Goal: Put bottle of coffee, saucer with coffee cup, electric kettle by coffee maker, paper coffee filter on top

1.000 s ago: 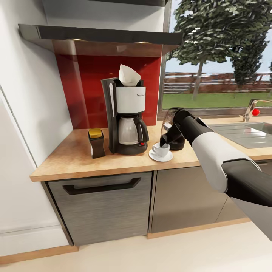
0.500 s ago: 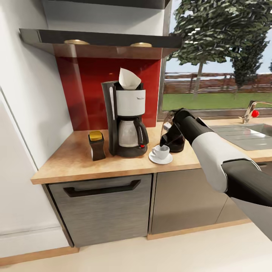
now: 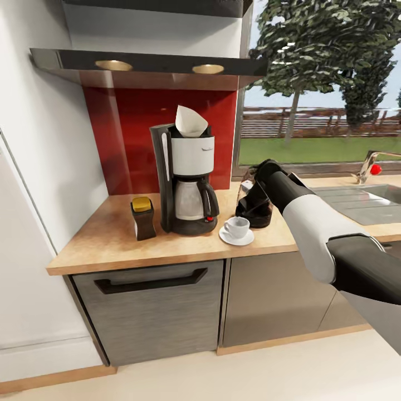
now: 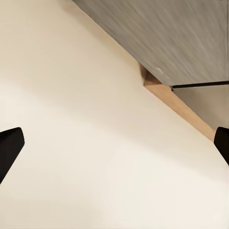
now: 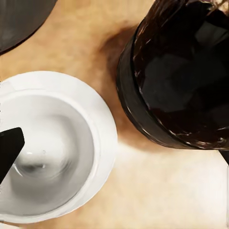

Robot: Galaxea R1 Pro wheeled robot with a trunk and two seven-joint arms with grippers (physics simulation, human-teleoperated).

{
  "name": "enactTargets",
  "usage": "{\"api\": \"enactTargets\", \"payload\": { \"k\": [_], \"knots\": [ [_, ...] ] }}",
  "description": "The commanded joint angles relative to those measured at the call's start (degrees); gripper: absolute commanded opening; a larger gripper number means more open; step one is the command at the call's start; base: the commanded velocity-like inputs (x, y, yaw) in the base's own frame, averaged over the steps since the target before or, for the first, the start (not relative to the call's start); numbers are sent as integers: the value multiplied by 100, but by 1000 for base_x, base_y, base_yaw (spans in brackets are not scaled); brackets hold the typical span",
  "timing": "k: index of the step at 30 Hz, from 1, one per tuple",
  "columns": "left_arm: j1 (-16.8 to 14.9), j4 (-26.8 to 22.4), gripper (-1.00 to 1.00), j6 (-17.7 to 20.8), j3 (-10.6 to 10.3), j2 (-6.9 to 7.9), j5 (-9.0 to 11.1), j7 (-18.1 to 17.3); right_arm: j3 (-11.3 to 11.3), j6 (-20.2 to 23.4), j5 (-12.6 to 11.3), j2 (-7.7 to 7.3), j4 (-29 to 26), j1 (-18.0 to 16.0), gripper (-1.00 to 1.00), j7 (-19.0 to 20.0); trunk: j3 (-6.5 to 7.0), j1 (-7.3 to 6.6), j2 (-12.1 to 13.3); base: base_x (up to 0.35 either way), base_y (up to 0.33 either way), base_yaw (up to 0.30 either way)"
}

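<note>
Coffee cup (image 5: 45, 152) sits on saucer (image 5: 102, 119) beneath open right jaws.

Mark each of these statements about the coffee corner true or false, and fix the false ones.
1. The paper coffee filter sits on top of the coffee maker. True.
2. The coffee cup lies on its side on bare wood. False: it stands upright on the saucer.
3. The bottle of coffee stands on the kitchen countertop, on the side of the coffee maker towards the wall. True.
4. The right gripper is clamped on the cup. False: it is open above the cup, beside the electric kettle.
5. The bottle's cap is red. False: it is gold-yellow.
</note>
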Motion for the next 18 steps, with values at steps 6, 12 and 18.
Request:
{"api": "enactTargets", "payload": {
  "k": [6, 12, 18],
  "knots": [
    [-2, 3, 100, 23, 43, 1, -22, -21, 20, 8, 57, -1, -6, -3, 100, 59, 30, -45, 79, 0, 0, 0],
    [-4, 3, 100, 23, 43, 1, -22, -23, -1, 1, 51, -1, -18, -3, 100, 74, 30, -45, 79, 0, 0, 0],
    [-3, 3, 100, 20, 43, 1, -22, -23, -13, 0, 49, -1, -14, -3, 100, 84, 30, -45, 79, -49, 0, 0]
  ]
}}
